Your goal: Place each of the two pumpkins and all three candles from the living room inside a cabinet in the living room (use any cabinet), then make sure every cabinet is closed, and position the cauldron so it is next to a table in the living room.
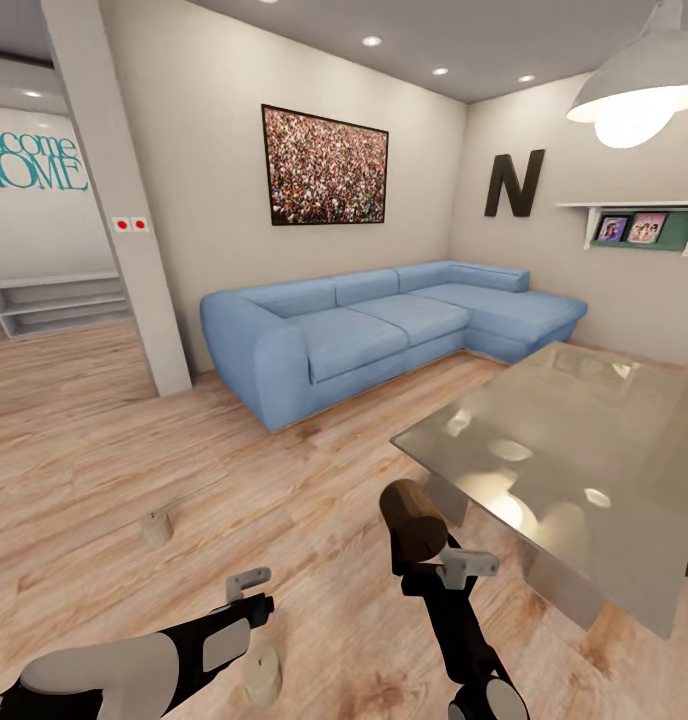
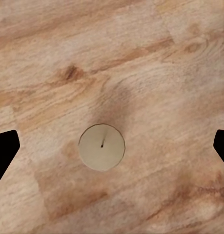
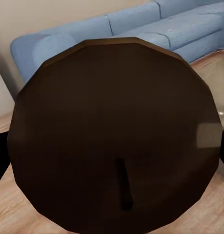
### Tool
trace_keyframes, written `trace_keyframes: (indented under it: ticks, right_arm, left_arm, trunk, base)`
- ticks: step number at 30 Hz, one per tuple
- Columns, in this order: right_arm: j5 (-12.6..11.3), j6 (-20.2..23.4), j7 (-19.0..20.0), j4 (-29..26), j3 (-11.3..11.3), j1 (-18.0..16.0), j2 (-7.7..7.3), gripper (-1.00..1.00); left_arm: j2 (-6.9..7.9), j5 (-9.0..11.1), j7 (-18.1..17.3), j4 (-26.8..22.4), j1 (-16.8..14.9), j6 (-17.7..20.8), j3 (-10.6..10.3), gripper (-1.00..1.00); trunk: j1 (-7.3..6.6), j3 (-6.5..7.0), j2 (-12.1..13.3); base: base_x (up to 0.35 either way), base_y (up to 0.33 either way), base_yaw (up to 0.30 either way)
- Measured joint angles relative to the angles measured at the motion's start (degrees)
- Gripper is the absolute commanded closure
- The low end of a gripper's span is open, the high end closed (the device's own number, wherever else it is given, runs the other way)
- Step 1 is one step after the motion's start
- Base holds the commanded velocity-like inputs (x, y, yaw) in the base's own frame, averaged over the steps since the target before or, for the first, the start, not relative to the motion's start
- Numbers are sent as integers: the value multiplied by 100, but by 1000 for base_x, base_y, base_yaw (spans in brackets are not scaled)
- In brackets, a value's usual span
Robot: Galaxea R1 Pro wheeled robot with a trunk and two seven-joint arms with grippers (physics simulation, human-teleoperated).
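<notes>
The left gripper (image 2: 112, 146) is hanging directly over 1 candle (image 2: 102, 147) standing on the floor (image 1: 104, 450), fingers spread wide on both sides, touching nothing. Risk: descending off-centre could be tipping the stubby candle, sending it rolling. The right gripper (image 1: 436, 572) is clamping a dark-looking candle (image 1: 412, 520) near the table (image 1: 624, 560) corner; swinging could be striking that edge. A second candle (image 1: 157, 528) is standing on the floor, well apart.

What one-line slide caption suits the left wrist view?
Open left gripper poised directly above a tan candle standing upright on the wooden floor.
</notes>
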Motion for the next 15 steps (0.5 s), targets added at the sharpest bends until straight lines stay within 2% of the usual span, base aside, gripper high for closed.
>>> trace_keyframes:
  ticks: [15]
  right_arm:
    - [-40, -16, 22, 17, 9, 1, -14, 100]
  left_arm:
    - [10, -16, 9, 3, 0, -10, 15, -100]
  trunk:
    - [22, -18, -39]
  base:
    - [0, 0, 0]
